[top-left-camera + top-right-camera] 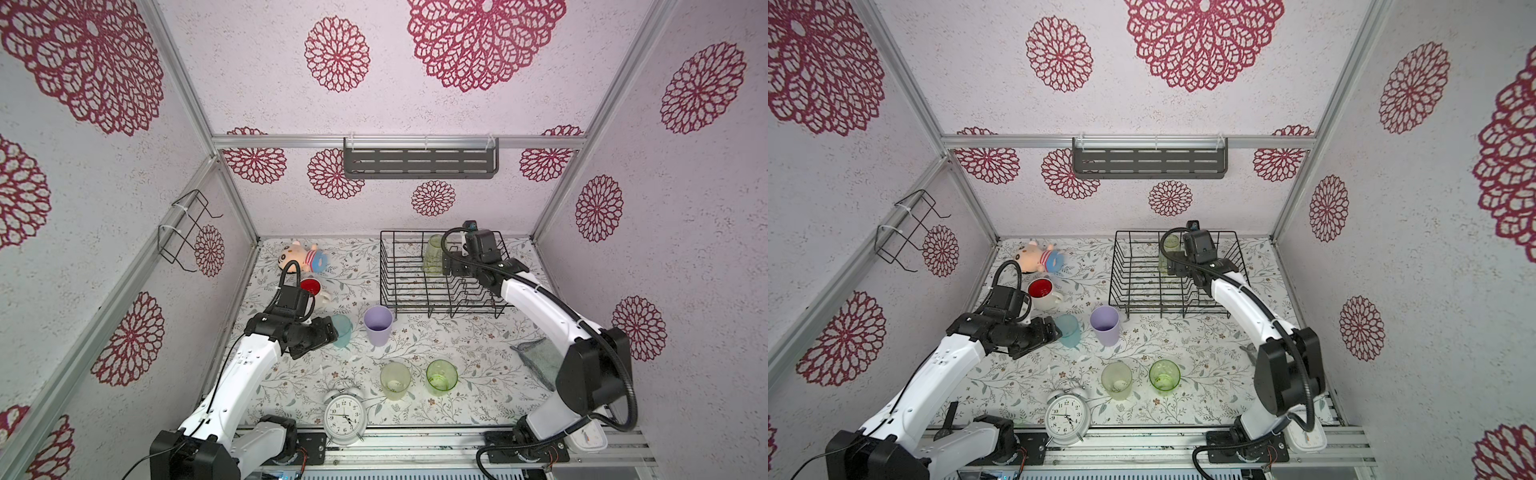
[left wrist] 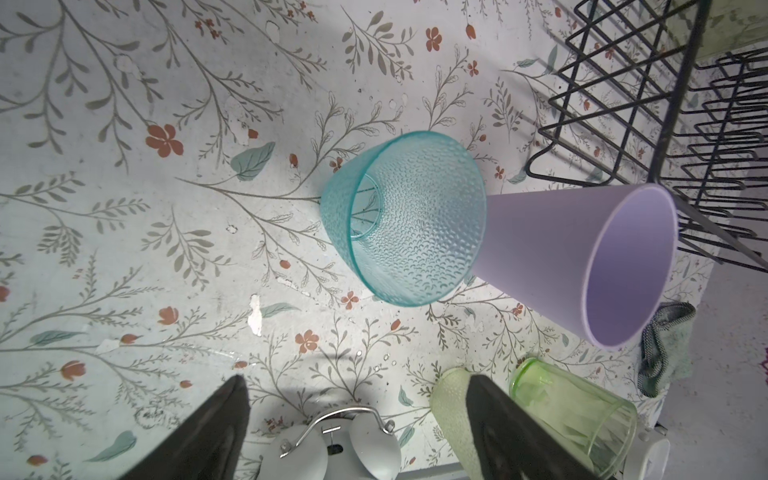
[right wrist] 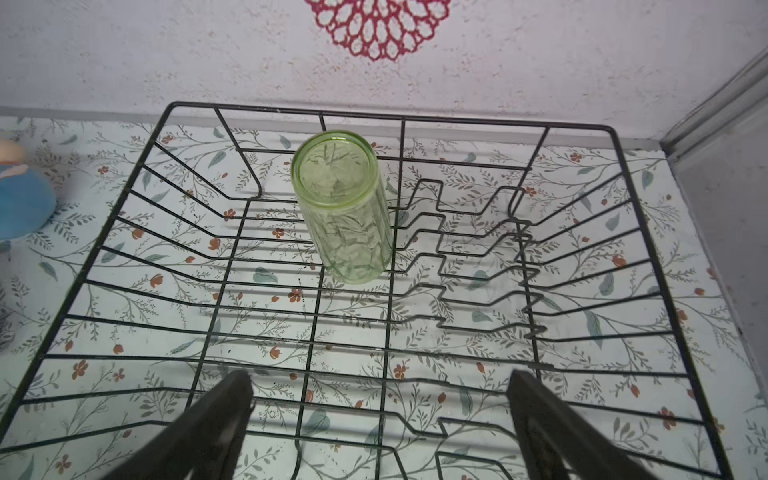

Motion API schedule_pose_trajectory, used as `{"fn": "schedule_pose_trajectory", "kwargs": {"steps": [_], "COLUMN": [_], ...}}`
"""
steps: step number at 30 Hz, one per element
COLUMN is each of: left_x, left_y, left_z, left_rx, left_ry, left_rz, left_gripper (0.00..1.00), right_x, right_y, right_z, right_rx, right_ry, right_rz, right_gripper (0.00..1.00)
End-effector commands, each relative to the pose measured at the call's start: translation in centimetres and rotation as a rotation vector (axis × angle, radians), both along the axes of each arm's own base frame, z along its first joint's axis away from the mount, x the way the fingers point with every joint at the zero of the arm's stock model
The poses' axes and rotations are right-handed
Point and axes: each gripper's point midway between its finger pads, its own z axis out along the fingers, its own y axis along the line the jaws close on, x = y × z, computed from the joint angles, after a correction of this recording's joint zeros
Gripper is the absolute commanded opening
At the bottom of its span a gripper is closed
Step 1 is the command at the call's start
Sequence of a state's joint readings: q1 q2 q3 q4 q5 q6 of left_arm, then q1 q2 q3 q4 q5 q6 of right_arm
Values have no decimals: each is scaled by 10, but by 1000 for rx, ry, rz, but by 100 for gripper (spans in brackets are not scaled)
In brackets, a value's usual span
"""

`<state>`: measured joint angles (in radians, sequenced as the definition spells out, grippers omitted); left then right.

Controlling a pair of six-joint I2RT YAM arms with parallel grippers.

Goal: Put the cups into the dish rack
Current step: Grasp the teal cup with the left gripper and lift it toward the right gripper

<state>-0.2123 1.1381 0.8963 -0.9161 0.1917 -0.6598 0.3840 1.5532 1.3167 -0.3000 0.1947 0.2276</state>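
Shows in a top view the black dish rack (image 1: 409, 232) at the back right of the flowered table (image 1: 478, 345), with one greenish tumbler (image 1: 433, 254) standing inside and the right gripper (image 1: 449, 266) hanging just beside it. Has the left gripper (image 1: 333, 329) close at the light-blue cup (image 1: 345, 332), with the lilac tumbler (image 1: 378, 328) near that cup and the red-lined mug (image 1: 321, 296) farther back. Near the front edge: an alarm clock (image 1: 345, 417), a pale tumbler (image 1: 395, 380), a bright green tumbler (image 1: 441, 376).

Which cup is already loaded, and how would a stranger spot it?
Find the black wire dish rack at the table's back right. One translucent green tumbler stands inside, bottom up. The other cups all sit mouth-up on the table outside it.
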Motion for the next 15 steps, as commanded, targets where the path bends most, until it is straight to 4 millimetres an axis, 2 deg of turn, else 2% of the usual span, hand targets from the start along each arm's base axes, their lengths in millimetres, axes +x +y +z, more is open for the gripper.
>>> {"fn": "schedule_pose_trajectory", "kwargs": {"steps": [1, 7, 11, 13, 15], "left_x": [19, 45, 57, 61, 62], "left_y": [2, 3, 2, -1, -2], "left_z": [-3, -17, -35, -44, -48], "left_rx": [23, 44, 70, 66, 69], "left_ry": [-45, -46, -8, 13, 26], "left_rz": [53, 96, 96, 92, 90], "left_gripper": [86, 81, 74, 62, 43], "right_x": [3, 4, 3, 3, 2], "right_y": [3, 14, 20, 23, 26], "right_z": [51, 45, 43, 40, 39], "right_rx": [153, 153, 171, 179, 183], "right_ry": [-159, -108, -105, -91, -76], "right_rz": [1, 47, 66, 73, 83], "right_gripper": [99, 97, 95, 93, 90]}}
